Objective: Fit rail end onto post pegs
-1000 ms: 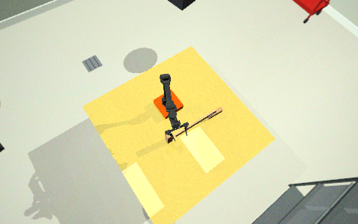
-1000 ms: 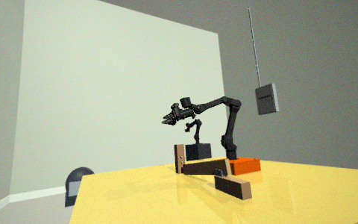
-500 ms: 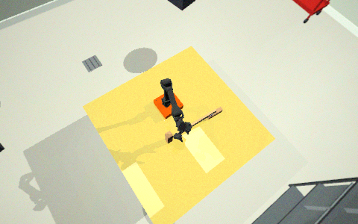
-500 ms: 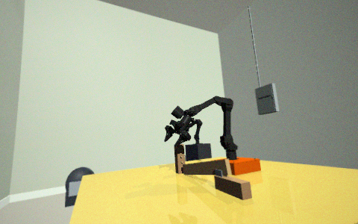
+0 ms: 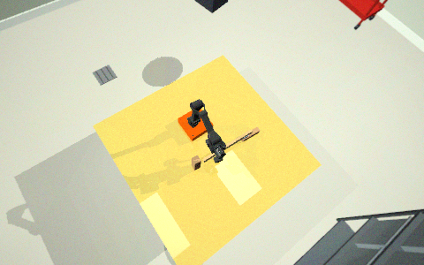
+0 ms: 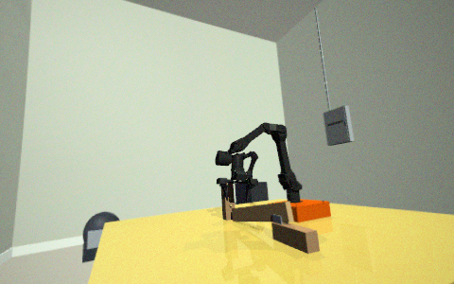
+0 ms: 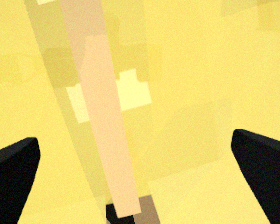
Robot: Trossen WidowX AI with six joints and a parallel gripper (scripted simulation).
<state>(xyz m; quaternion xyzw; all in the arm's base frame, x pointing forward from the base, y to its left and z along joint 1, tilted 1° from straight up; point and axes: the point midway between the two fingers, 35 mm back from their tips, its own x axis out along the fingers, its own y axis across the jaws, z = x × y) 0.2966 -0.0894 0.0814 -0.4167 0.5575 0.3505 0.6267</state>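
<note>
The rail (image 5: 234,142) (image 6: 261,211) (image 7: 101,90) is a long, thin, light wooden bar. Its far end is at the dark bracket (image 6: 276,219) on the low footboard block (image 5: 255,131) (image 6: 292,237). Its near end is down by the short wooden post (image 5: 195,162) (image 6: 230,213) (image 7: 150,207), with a small gap seen from above. My gripper (image 5: 219,160) (image 7: 138,143) is open and points down over the near part of the rail. In the wrist view the rail runs between the spread fingers, left of centre, ungripped. The pegs and holes are too small or hidden to make out clearly.
The yellow table (image 5: 277,155) (image 6: 165,251) carries everything. My arm stands on an orange base (image 5: 191,132) (image 6: 313,210) to one side of the rail. Another dark arm on a dark block (image 6: 260,190) shows behind the post in the exterior view.
</note>
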